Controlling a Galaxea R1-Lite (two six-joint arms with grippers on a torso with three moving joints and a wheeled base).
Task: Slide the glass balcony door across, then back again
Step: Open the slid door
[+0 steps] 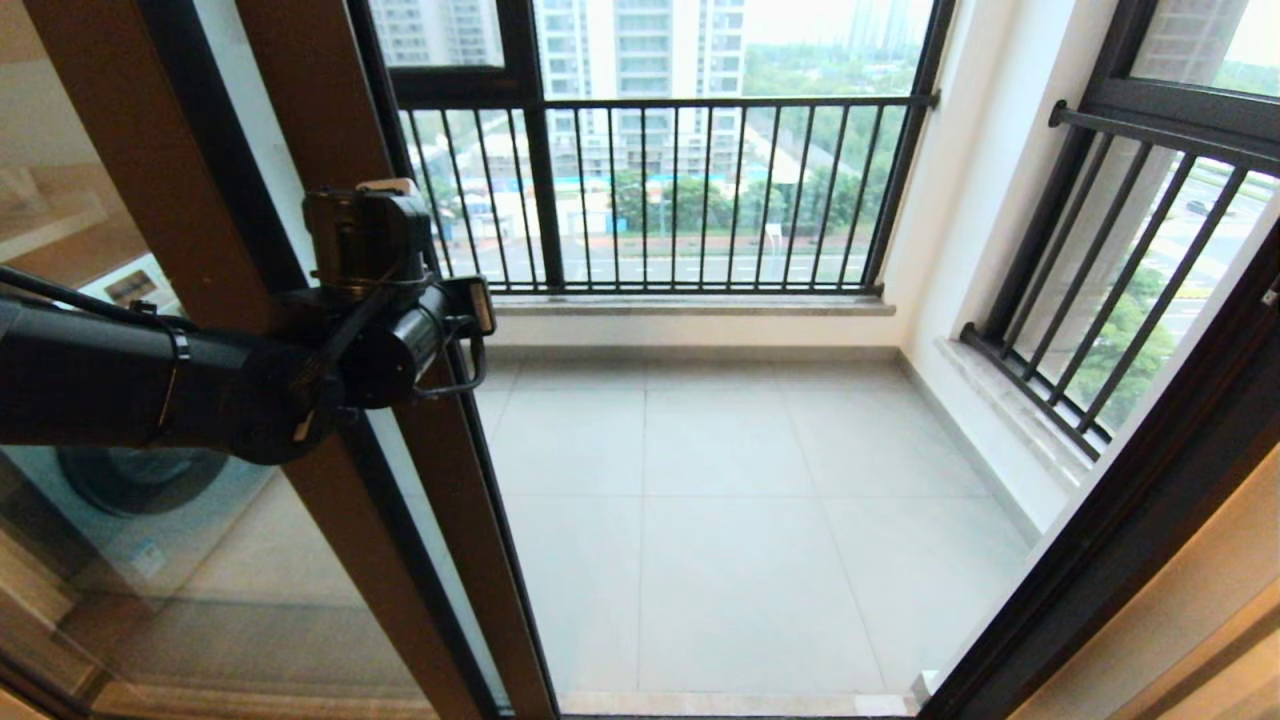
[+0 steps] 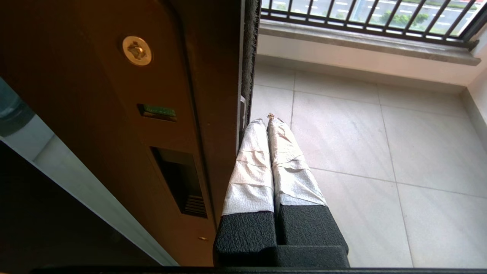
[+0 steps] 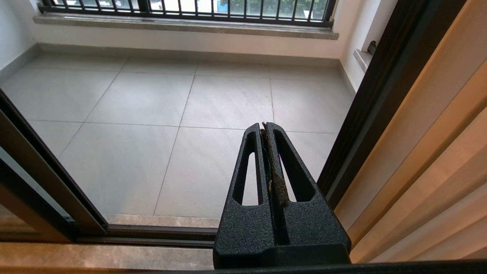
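Left pincer (image 2: pixel 266 120), pressed together, is lying against the door (image 2: pixel 114 114) edge beside its handle slot (image 2: pixel 180 182); right pincer (image 3: pixel 265 127), pressed together, is idling.

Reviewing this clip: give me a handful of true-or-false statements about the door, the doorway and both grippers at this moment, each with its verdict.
1. The left gripper is shut, its taped fingers lying along the edge of the glass balcony door. True.
2. The left gripper's fingertips are inserted in the recessed handle slot. False: they lie beside the door's edge, outside the slot.
3. The doorway is open, with the balcony floor in plain sight. True.
4. The right gripper is open and pressed against the door frame. False: it is shut and touches nothing, pointing out over the floor tiles.
5. A washing machine shows through the glass on the robot's left. True.
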